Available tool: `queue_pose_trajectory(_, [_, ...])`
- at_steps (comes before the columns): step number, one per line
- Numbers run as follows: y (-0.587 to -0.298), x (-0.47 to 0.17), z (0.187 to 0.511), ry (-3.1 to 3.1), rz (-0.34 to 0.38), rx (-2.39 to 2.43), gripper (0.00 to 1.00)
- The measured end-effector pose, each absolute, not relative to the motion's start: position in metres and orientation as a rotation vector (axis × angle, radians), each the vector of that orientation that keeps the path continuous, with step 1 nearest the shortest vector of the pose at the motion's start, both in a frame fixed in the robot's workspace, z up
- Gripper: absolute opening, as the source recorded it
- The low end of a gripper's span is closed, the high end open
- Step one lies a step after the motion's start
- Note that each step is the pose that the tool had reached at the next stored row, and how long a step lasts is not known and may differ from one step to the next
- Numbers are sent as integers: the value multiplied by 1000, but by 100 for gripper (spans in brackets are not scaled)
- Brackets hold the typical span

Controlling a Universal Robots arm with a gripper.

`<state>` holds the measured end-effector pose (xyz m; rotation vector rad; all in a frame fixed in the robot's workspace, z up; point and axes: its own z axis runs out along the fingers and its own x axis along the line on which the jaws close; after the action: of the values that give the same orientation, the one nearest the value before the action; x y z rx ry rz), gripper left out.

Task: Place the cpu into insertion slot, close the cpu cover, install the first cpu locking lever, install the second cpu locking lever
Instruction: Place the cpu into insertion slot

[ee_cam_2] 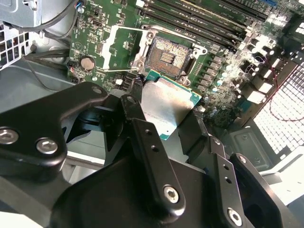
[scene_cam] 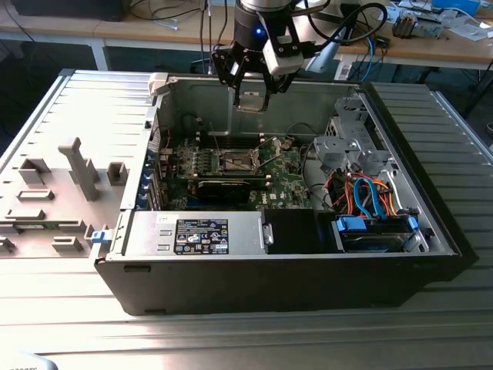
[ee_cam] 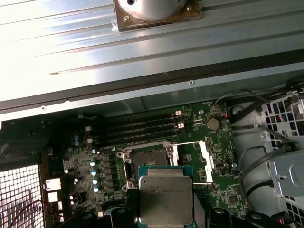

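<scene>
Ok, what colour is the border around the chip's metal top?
Green. The chip shows its border most clearly in the first wrist view.

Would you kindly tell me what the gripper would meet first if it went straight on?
Probably the open insertion slot, or its rim: the gripper, holding the cpu, points down at the motherboard just beside it. Depth is unclear.

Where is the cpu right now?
The cpu is clamped in the gripper, up in the air over the open computer case. In both wrist views it hangs above the green motherboard, next to the empty insertion slot.
</scene>
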<state>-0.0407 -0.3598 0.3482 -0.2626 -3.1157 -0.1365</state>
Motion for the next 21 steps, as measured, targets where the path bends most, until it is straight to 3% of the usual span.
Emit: queue_pose_trajectory(21, [-360,-41,348,-3113,-137,-301,54])
